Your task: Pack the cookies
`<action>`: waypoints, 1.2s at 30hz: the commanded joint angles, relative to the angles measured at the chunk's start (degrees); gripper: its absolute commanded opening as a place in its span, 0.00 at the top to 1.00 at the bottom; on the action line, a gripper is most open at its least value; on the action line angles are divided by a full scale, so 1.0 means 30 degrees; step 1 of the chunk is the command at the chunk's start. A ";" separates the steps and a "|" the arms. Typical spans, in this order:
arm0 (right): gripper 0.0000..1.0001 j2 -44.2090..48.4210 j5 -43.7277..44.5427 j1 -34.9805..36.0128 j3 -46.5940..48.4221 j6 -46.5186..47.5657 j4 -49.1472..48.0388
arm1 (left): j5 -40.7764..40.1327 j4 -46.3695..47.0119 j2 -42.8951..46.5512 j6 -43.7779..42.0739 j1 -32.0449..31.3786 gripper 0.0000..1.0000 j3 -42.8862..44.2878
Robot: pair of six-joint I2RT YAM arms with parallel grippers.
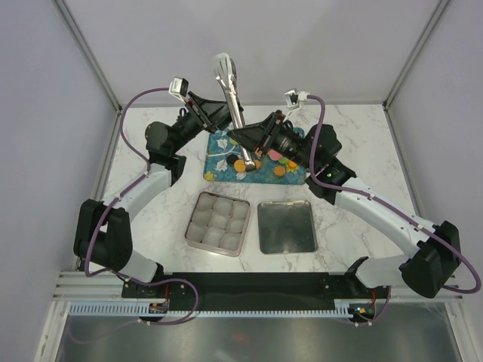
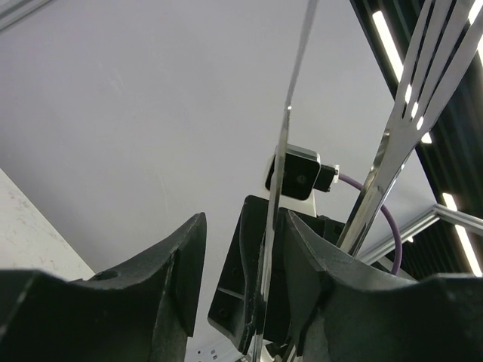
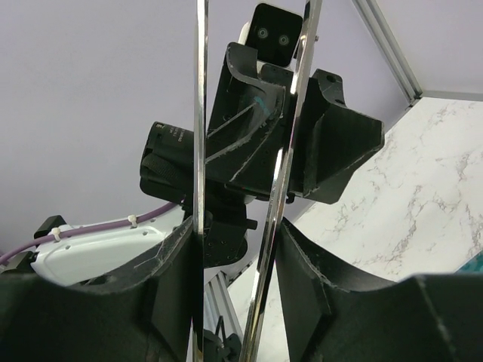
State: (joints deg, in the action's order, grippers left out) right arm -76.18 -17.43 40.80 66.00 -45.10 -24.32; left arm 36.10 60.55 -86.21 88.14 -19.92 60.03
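Note:
The cookies lie on a teal tray (image 1: pixel 219 143) at the table's far middle: orange discs (image 1: pixel 280 170), a pink one (image 1: pixel 275 156), a green one (image 1: pixel 291 163). Metal tongs (image 1: pixel 229 87) stand steeply over the tray, their tips up in the air. My right gripper (image 1: pixel 240 140) is closing on both tongs arms (image 3: pixel 199 113), low down. My left gripper (image 1: pixel 225 115) is open higher up. One tongs arm (image 2: pixel 290 136) runs between its fingers, by the right finger. The other arm (image 2: pixel 411 113) passes outside it.
A square tin (image 1: pixel 219 222) with nine white-lined compartments sits in front of the tray. A flat metal lid (image 1: pixel 287 227) lies to its right. White walls enclose the marble table (image 1: pixel 377 151).

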 commanded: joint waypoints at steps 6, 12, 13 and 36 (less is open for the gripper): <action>0.51 0.1107 0.0566 -0.0063 -0.0202 0.0649 0.0048 | 0.0301 0.0176 0.0555 -0.0698 0.0927 0.44 0.0937; 0.52 0.1370 0.0625 -0.0298 -0.0553 0.0708 0.0341 | 0.0624 0.0089 0.0321 -0.0434 0.1952 0.43 0.1142; 0.52 0.1400 0.0596 -0.0356 -0.0583 0.0737 0.0429 | 0.0711 0.0002 0.0291 -0.0434 0.2098 0.43 0.1171; 0.54 0.1430 0.4225 -0.1089 0.2257 0.5686 1.2378 | -0.1043 -1.8976 0.4008 -1.1002 0.3770 0.44 0.0938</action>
State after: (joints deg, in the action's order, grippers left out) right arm -71.70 -9.45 37.85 68.77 -33.28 5.45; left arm 35.55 17.19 -79.07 66.37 -8.40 61.36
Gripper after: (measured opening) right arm 0.470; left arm 0.564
